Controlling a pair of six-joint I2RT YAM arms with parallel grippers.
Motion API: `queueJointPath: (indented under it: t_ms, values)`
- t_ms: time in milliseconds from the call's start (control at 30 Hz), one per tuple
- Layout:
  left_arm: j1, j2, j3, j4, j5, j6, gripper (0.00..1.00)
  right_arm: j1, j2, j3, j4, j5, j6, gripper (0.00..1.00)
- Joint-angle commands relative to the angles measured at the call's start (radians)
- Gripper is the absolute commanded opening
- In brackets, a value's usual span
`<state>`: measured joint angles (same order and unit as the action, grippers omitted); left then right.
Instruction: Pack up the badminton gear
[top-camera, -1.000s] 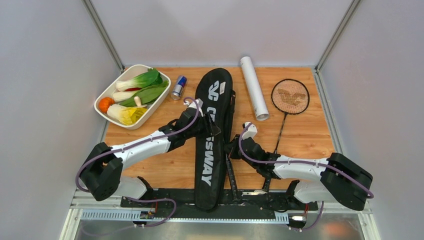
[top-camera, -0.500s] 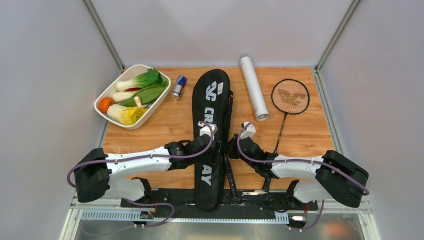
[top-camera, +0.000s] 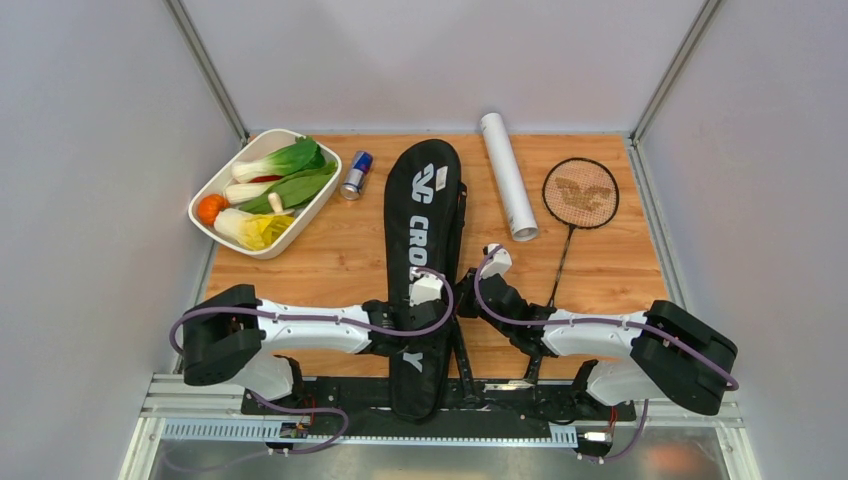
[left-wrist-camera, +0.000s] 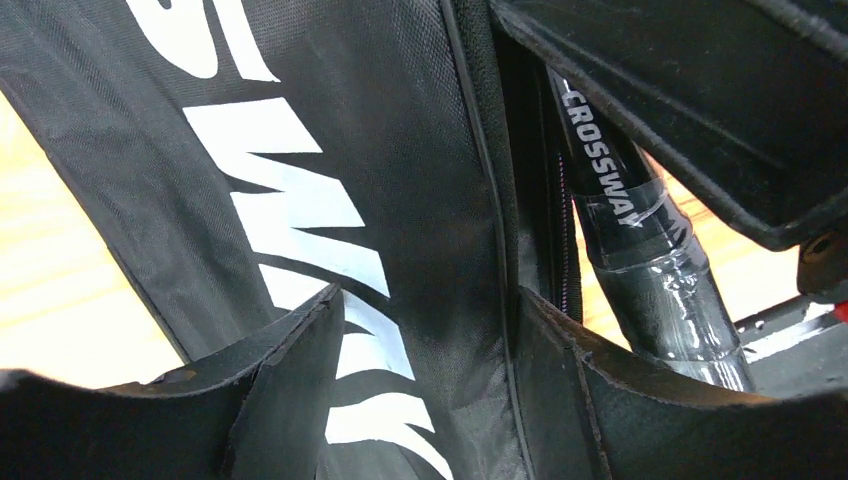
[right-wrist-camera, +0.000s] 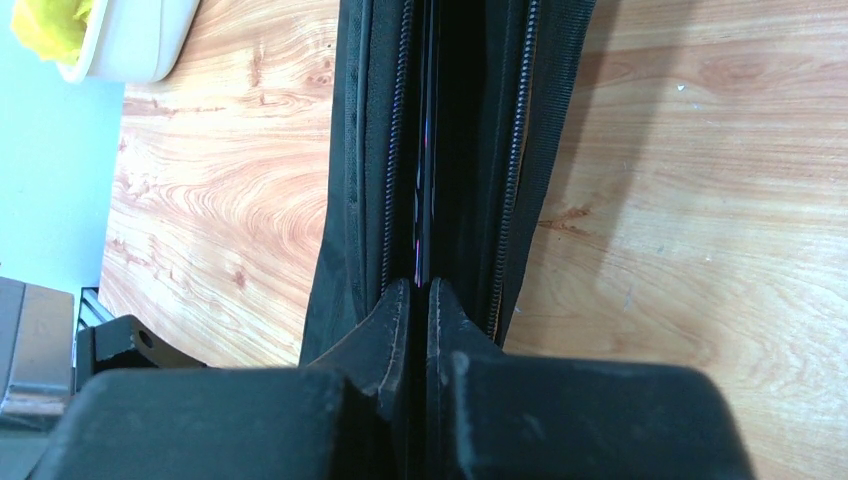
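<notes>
The black "CROSSWAY" racket bag (top-camera: 425, 200) lies lengthwise down the middle of the table. My left gripper (top-camera: 428, 292) is open low over the bag's lower half; in the left wrist view (left-wrist-camera: 430, 295) its fingers straddle the lettered fabric (left-wrist-camera: 330, 150). One racket lies in the bag's open zip side, its plastic-wrapped handle (left-wrist-camera: 625, 245) sticking out at the near end (top-camera: 462, 355). My right gripper (top-camera: 466, 300) is shut on this racket's thin shaft (right-wrist-camera: 422, 200) between the zipper rows (right-wrist-camera: 421, 283). A second racket (top-camera: 581, 192) lies at the right. A white tube (top-camera: 508, 175) lies beside it. No shuttlecocks show.
A white tray (top-camera: 208, 190) of vegetables stands at the back left, with a blue-silver can (top-camera: 357, 175) next to it. Grey walls close in the left, right and back sides. The arm bases and a black rail run along the near edge.
My left gripper has moved toward the near edge along the bag, from the upper letters to the lower ones. The right gripper has stayed put on the racket shaft.
</notes>
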<state>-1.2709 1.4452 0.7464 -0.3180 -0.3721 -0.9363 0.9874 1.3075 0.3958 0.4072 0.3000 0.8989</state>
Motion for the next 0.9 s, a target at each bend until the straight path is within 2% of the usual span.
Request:
queueJointPath:
  t_ms: [0, 33, 67, 100, 133, 200, 333, 467, 567, 667, 867]
  values:
    - [-0.027, 0.029, 0.062, -0.049, -0.063, -0.018, 0.64, 0.002, -0.014, 0.037, 0.093, 0.015, 0.017, 0.00]
    - [-0.028, 0.033, 0.067, -0.056, -0.070, -0.016, 0.59, 0.002, -0.011, 0.038, 0.096, 0.013, 0.018, 0.00]
    - [-0.029, 0.039, 0.076, -0.071, -0.073, -0.017, 0.45, 0.002, -0.009, 0.040, 0.095, 0.012, 0.020, 0.00]
    - [-0.030, 0.036, 0.081, -0.085, -0.077, -0.018, 0.36, 0.002, -0.006, 0.042, 0.093, 0.014, 0.023, 0.00]
    - [-0.034, 0.032, 0.089, -0.092, -0.077, -0.021, 0.20, 0.002, -0.005, 0.045, 0.090, 0.018, 0.028, 0.00]
    - [-0.042, 0.011, 0.097, -0.107, -0.068, -0.035, 0.03, 0.001, 0.003, 0.057, 0.084, 0.040, 0.047, 0.00]
    - [-0.059, -0.079, 0.061, -0.083, -0.033, -0.050, 0.00, -0.010, 0.032, 0.087, 0.089, 0.080, 0.086, 0.00]
    - [-0.061, -0.191, -0.058, 0.093, 0.073, -0.096, 0.00, -0.012, 0.083, 0.131, 0.093, 0.120, 0.130, 0.00]
    - [-0.061, -0.262, -0.109, 0.129, 0.077, -0.121, 0.00, -0.012, 0.118, 0.143, 0.094, 0.158, 0.156, 0.00]
    - [-0.061, -0.303, -0.144, 0.170, 0.112, -0.136, 0.00, -0.011, 0.150, 0.140, 0.102, 0.191, 0.190, 0.00]
    - [-0.061, -0.314, -0.232, 0.411, 0.200, -0.215, 0.00, -0.011, 0.234, 0.145, 0.122, 0.257, 0.275, 0.00]
